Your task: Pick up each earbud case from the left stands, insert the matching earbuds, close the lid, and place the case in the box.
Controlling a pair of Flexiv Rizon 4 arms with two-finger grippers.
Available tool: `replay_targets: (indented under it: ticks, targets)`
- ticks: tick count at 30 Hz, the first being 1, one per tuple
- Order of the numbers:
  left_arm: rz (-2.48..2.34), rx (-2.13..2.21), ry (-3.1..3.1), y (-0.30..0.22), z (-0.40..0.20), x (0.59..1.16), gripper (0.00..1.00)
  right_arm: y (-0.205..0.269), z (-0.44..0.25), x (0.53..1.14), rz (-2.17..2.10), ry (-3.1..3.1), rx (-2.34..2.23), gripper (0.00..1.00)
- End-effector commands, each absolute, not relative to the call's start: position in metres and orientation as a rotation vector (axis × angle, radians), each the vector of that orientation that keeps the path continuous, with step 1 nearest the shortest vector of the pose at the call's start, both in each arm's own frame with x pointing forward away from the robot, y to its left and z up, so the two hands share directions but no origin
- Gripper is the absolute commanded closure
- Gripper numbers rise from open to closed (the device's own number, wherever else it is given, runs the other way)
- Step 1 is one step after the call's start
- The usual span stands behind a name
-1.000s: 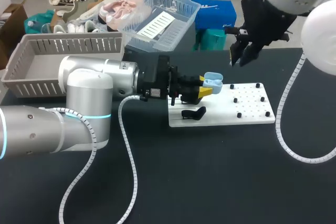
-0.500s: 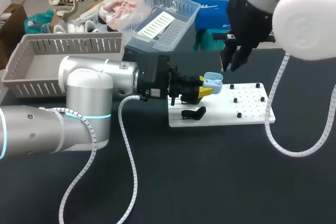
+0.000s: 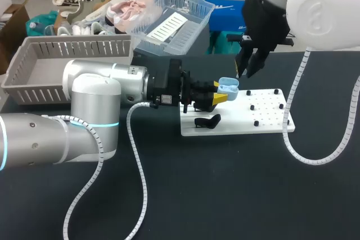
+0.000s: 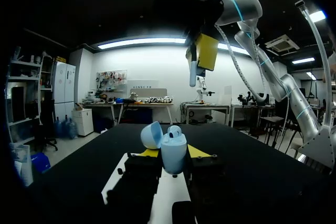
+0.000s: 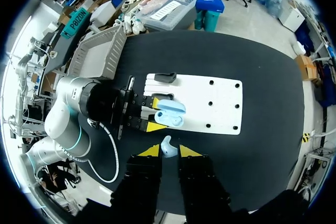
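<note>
The right gripper (image 5: 168, 150) pinches a pale blue earbud (image 5: 167, 145) between its narrow yellow tips. Ahead of it, apart from the earbud, sits the case (image 5: 169, 113), lid open, clamped on two sides by the left gripper (image 4: 174, 153). From the left wrist, the right gripper hangs well above the case. Under the left gripper lies the white board (image 3: 264, 119), with a black stand (image 3: 208, 121) just beside its fingers. The grey box (image 3: 34, 77) stands farther off, behind the left arm.
</note>
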State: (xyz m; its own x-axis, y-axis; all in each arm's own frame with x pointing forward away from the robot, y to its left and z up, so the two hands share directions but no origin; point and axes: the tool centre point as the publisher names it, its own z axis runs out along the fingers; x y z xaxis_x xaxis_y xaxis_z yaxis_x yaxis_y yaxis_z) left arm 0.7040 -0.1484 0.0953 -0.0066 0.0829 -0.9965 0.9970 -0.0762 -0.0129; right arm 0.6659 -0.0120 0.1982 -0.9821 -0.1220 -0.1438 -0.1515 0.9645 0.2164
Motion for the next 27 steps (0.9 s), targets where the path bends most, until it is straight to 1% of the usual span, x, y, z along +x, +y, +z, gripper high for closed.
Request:
replay_targets:
  ticks: [1, 11, 27]
  targets:
    - [-1.232, 1.321, 1.239, -0.149, 0.095, 0.704, 1.0, -0.005, 0.199, 0.675, 0.356, 3.015, -0.239, 1.0]
    - [-1.232, 1.321, 1.239, -0.149, 0.095, 0.704, 1.0, 0.009, 0.188, 0.678, 0.353, 3.036, -0.353, 1.0]
    - [-1.232, 1.321, 1.239, -0.149, 0.095, 0.704, 1.0, 0.01, 0.165, 0.688, 0.291, 3.045, -0.316, 1.0]
